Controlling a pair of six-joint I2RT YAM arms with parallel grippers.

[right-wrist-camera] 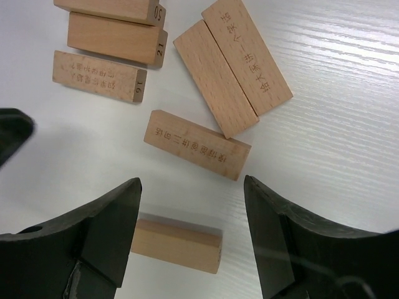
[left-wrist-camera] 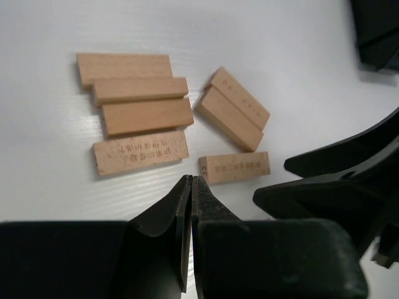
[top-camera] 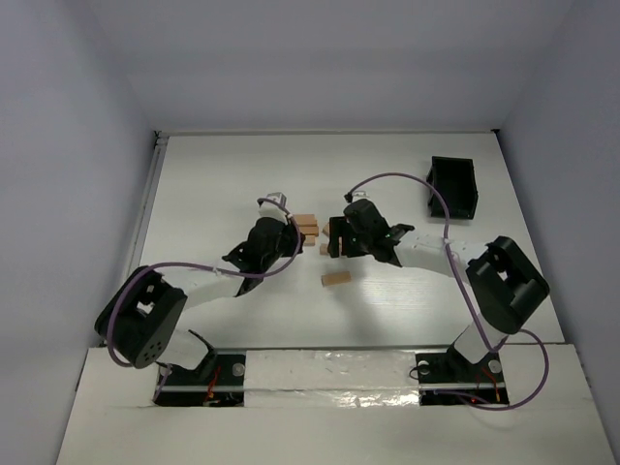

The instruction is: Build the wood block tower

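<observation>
Several light-tan wooden blocks (top-camera: 307, 225) lie flat in a loose cluster at the table's middle. In the left wrist view a row of blocks (left-wrist-camera: 146, 116) lies at the left, an angled pair (left-wrist-camera: 233, 107) to its right and a single block (left-wrist-camera: 234, 168) nearer. My left gripper (left-wrist-camera: 192, 182) is shut and empty, its tips just short of the single block. My right gripper (right-wrist-camera: 192, 184) is open and empty above the table, with one block (right-wrist-camera: 176, 242) lying below, between its fingers. Another block (right-wrist-camera: 196, 144) lies just beyond its tips. One block (top-camera: 336, 279) lies apart, nearer the bases.
A small black plastic box (top-camera: 453, 187) stands at the back right. The two grippers (top-camera: 291, 231) (top-camera: 334, 239) face each other closely across the cluster. The right gripper's fingers (left-wrist-camera: 336, 180) show at the right of the left wrist view.
</observation>
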